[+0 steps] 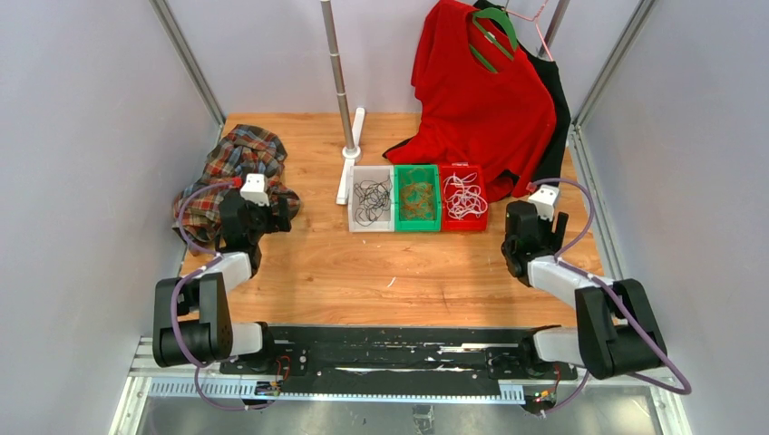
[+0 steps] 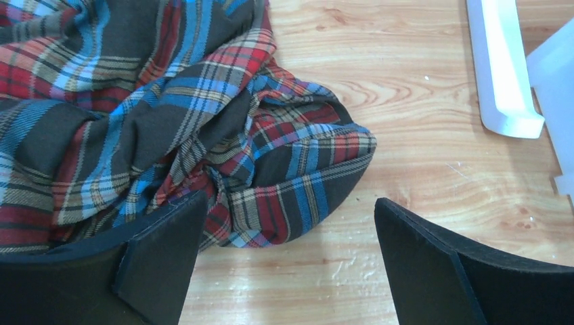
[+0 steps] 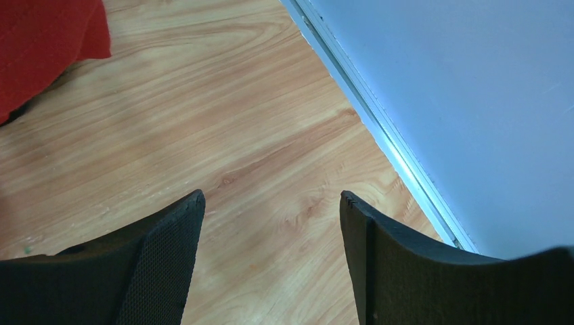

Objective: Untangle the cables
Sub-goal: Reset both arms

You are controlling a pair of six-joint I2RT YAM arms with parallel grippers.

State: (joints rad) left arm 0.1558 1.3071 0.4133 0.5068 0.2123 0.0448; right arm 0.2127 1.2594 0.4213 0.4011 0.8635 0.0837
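Two arm bases [image 1: 218,340] are sitting at the bottom edge of the overhead view, along the wooden table [image 1: 381,272]. Farther in, the left gripper [image 1: 279,214] is hovering beside a crumpled plaid shirt [image 1: 238,156], and the right gripper [image 1: 537,225] is hovering near the table's right edge, below a red shirt [image 1: 481,100] hanging on a green hanger [image 1: 494,27]. Between them, well apart from both, three bins are standing in a row. Black cables [image 1: 371,201] are lying in the white bin [image 1: 353,195], orange-brown cables [image 1: 417,195] in the green bin [image 1: 417,227], and white cables [image 1: 464,197] in the red bin [image 1: 463,227].

From the left wrist, the fingers [image 2: 162,257] are standing wide apart and holding nothing, one showing against the plaid shirt's edge, the other over bare wood. A white stand foot [image 2: 504,74] is lying at upper right.

From the right wrist, the fingers [image 3: 392,264] are likewise standing wide apart and empty over bare wood beside the pale wall [image 3: 474,101].
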